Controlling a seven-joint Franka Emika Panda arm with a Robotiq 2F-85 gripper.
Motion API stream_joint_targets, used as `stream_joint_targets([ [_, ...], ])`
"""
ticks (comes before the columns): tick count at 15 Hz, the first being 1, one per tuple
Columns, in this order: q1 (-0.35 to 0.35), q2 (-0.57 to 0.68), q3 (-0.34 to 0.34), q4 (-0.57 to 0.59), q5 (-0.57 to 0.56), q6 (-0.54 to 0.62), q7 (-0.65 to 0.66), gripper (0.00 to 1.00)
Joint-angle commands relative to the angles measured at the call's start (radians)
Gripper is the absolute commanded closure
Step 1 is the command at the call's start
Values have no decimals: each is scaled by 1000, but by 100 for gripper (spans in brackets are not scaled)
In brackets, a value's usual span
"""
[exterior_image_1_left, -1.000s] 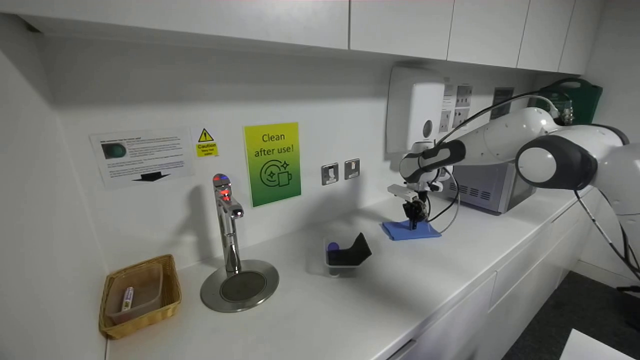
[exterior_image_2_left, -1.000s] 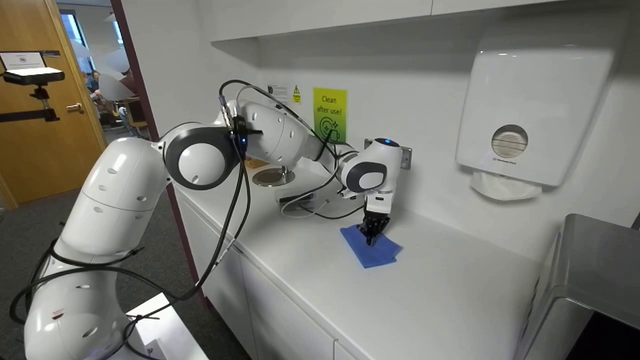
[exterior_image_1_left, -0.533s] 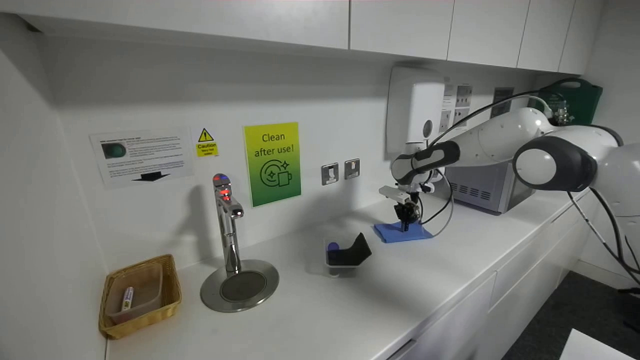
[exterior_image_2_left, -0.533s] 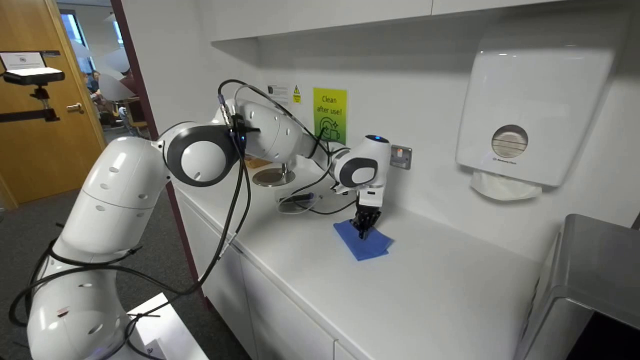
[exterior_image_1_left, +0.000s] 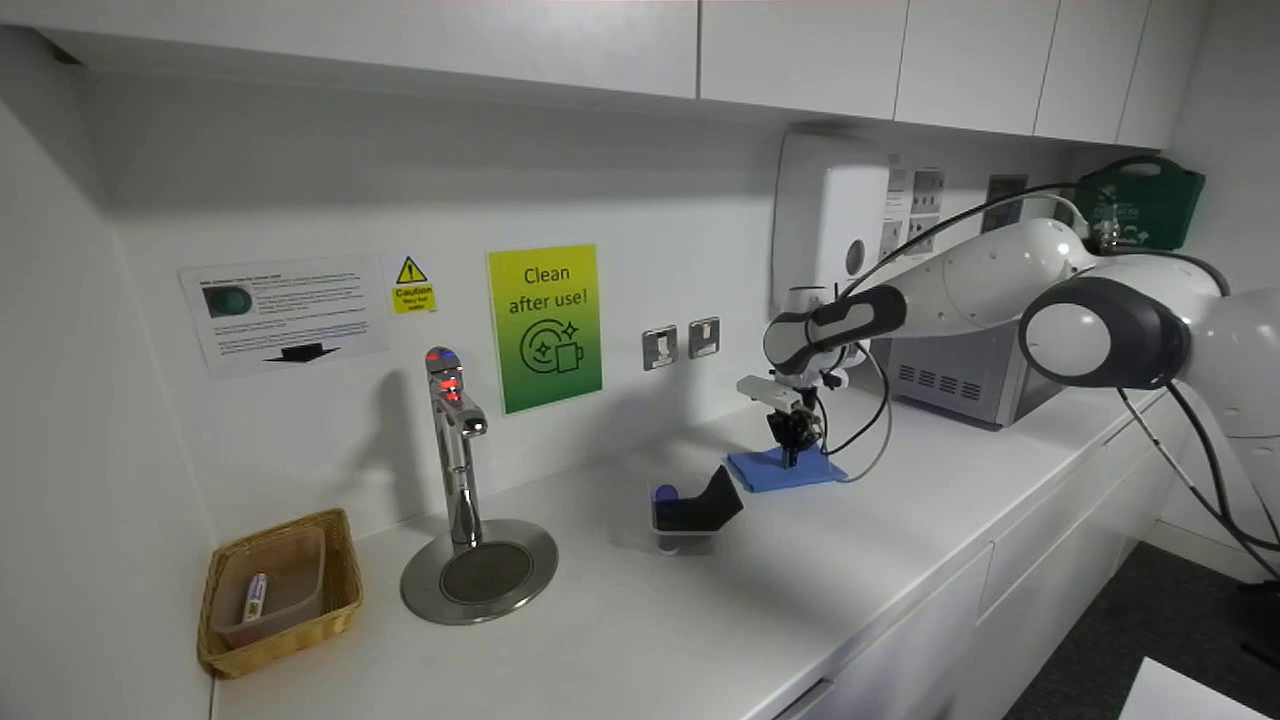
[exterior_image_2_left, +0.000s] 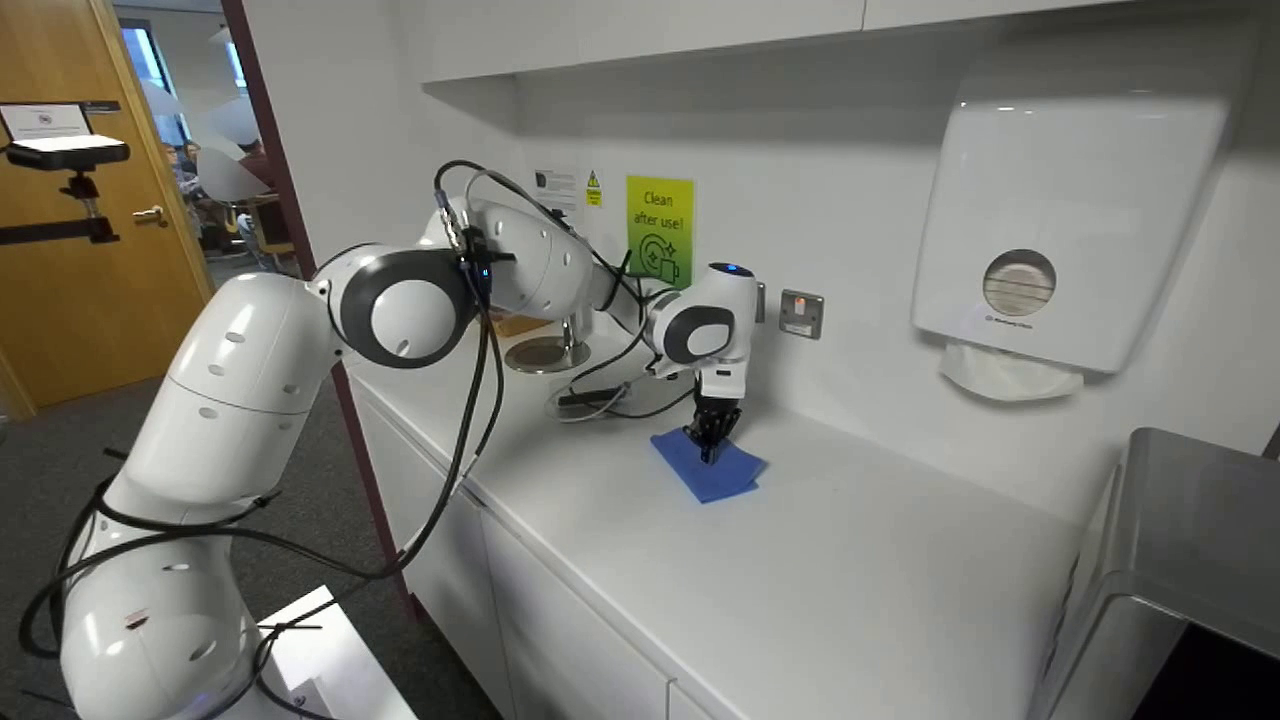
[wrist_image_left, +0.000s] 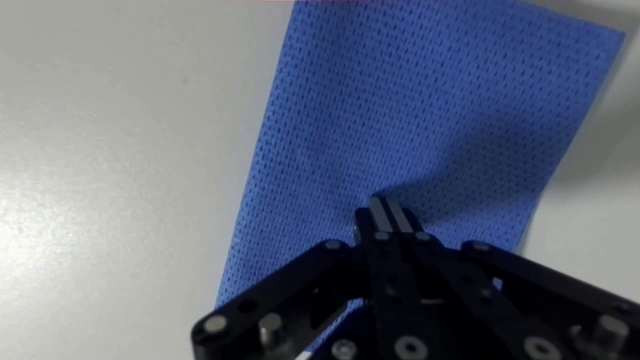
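Note:
A folded blue cloth (exterior_image_1_left: 765, 478) lies flat on the white counter (exterior_image_1_left: 600, 620). It also shows in an exterior view (exterior_image_2_left: 697, 478) and fills much of the wrist view (wrist_image_left: 425, 100). My black gripper points down onto the cloth in both exterior views (exterior_image_1_left: 789, 462) (exterior_image_2_left: 709, 458). In the wrist view the gripper (wrist_image_left: 385, 200) has its two fingertips together, with only a thin dark line between them and no fold of cloth seen in it. The tips appear to press on the cloth near its middle and cast a shadow on it.
A clear tub (exterior_image_1_left: 685, 530) with a black item stands near the cloth. Beyond it are a chrome tap (exterior_image_1_left: 460, 480) on a round drain and a wicker basket (exterior_image_1_left: 340, 600). A microwave (exterior_image_2_left: 1160, 560), a wall dispenser (exterior_image_1_left: 830, 220), overhead cabinets (exterior_image_1_left: 790, 50) and loose arm cables surround the arm.
My gripper and the blue cloth have moved together along the counter, away from the microwave and towards the clear tub and tap. The gripper stays on the cloth. The tub has not moved.

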Motion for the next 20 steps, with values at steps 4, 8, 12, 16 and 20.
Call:
stream_joint_targets([
  [4,27,11,24,34,-18,-12,-39,100],
  [8,41,-32,45,-43,-17,8,-116,100],
  [12,53,-82,51,-135,-21,30,-213,100],
  [16,48,-163,55,-272,-8,63,-335,100],
  [20,53,-252,49,-404,-13,87,-424,100],
])
